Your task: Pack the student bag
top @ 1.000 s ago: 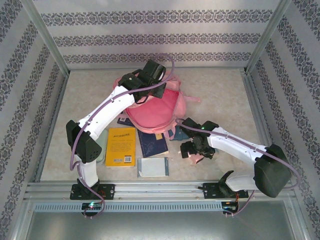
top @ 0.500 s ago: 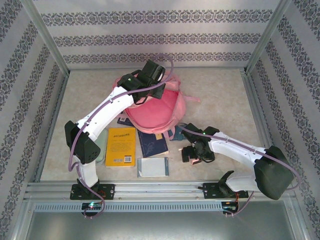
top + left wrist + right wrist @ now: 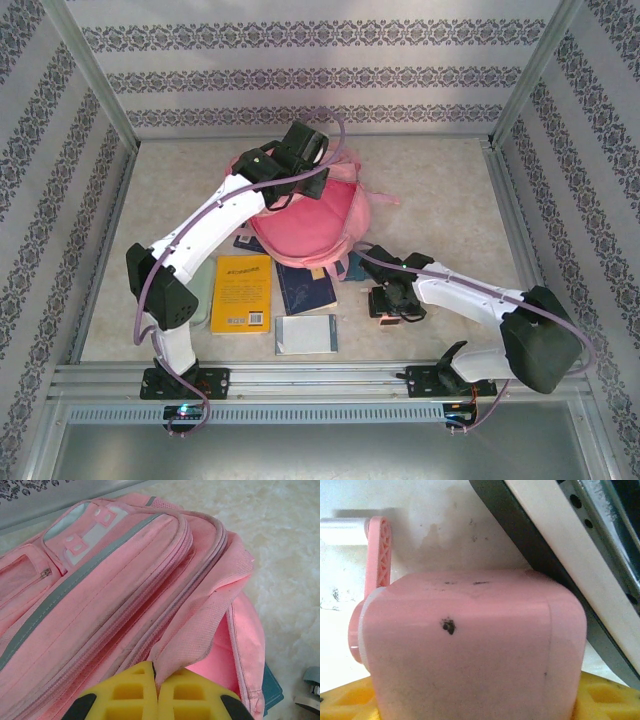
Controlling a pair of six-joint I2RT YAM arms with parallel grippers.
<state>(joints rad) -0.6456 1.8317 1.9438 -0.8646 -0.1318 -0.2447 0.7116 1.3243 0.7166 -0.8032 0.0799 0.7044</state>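
Note:
The student bag, a large pink backpack, lies at the middle back of the table. My left gripper is shut on the edge of its opening flap. In the left wrist view the yellow fingers pinch that pink fabric of the bag, and the pink lining shows beside it. My right gripper is low over the table to the bag's front right. Its jaws are closed on a pink box-shaped pencil sharpener with a pink crank; yellow fingers flank both of its sides.
A yellow book, a dark blue book and a grey-white book lie in front of the bag. A teal item sits by the bag's right corner. A dark-edged white slab leans just beyond the sharpener.
My right gripper has lowered slightly over the pink sharpener and its jaws have narrowed onto it. The left arm and the bag have stayed in place.

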